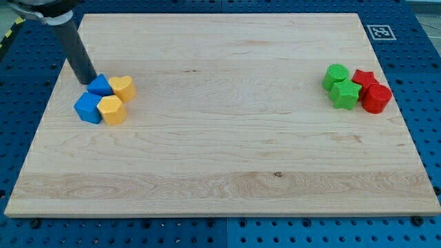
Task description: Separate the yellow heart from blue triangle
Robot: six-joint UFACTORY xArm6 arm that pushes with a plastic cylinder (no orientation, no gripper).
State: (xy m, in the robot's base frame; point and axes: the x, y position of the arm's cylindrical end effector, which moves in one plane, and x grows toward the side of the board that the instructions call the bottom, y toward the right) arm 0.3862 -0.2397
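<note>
wooden board [220, 138] on blue pegboard table [427, 103], my tip [88, 80] touching the blue triangle [100, 85] from the view's left, no pincer on this rod, yellow heart [123, 87] against the triangle's right, blue block [88, 107] and yellow block [111, 109] just below

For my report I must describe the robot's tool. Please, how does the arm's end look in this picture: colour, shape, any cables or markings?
Only the end part shows, at the view's top left. It is a straight, round, dark rod, almost black, plain and smooth, slightly glossy. My tip ends flat on the wooden board, beside the blue triangle. Above it sits a wider dark round part, cut off by the frame. No cables or markings are visible.
</note>
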